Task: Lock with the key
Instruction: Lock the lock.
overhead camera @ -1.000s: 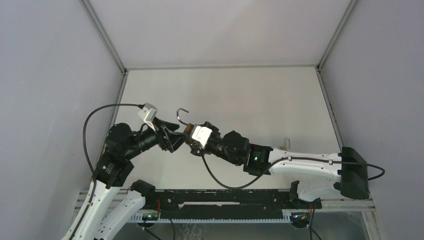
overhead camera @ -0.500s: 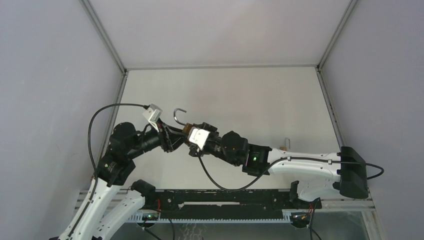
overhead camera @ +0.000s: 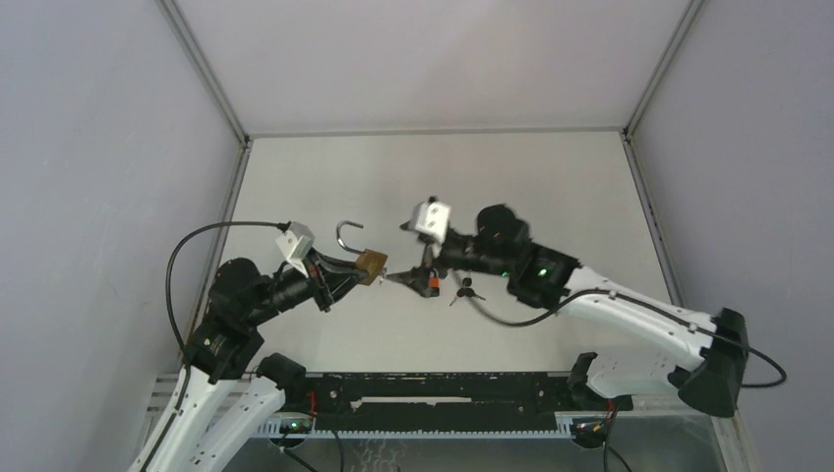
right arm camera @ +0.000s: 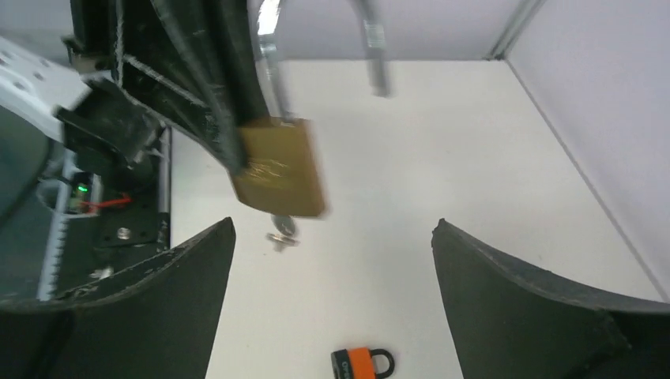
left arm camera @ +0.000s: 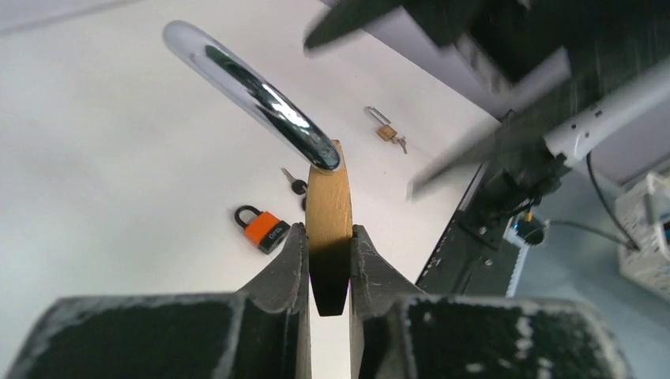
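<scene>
My left gripper is shut on the body of a brass padlock, held up off the table. Its chrome shackle stands open. In the right wrist view the brass padlock hangs ahead of me with a key sticking out of its underside. My right gripper is open wide just short of that key, with nothing between its fingers. From above, the left gripper holds the padlock, and the right gripper faces it from the right.
An orange padlock lies on the table under the right gripper, also visible as the orange padlock. Black-headed keys lie beside it. A small brass padlock with keys lies farther right, near the front rail.
The left gripper has shut on the brass padlock's body. The right gripper has let go of it, opened wide and pulled back to the right, its arm swinging up.
</scene>
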`<action>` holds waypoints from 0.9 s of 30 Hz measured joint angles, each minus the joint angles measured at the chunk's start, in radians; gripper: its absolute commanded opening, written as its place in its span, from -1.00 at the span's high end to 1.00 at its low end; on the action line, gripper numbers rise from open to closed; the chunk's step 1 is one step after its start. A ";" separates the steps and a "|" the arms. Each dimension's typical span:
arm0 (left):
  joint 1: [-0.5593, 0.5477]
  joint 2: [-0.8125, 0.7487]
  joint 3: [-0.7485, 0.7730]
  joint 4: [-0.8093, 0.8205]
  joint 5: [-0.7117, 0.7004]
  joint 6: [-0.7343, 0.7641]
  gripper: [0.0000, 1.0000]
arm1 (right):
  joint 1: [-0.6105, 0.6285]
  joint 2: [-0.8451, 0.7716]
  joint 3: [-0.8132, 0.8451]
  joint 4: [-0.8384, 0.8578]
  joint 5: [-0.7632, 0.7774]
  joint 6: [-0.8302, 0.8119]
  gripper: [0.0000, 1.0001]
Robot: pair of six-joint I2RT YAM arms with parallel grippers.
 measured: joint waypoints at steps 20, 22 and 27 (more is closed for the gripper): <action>-0.007 -0.095 -0.048 0.119 0.338 0.276 1.00 | -0.111 -0.029 -0.032 0.114 -0.595 0.261 -0.85; -0.009 -0.095 -0.048 0.119 0.346 0.284 1.00 | -0.118 -0.019 -0.032 0.115 -0.587 0.266 -0.75; -0.014 -0.094 -0.048 0.119 0.352 0.295 1.00 | -0.116 0.019 -0.032 0.143 -0.590 0.279 -0.09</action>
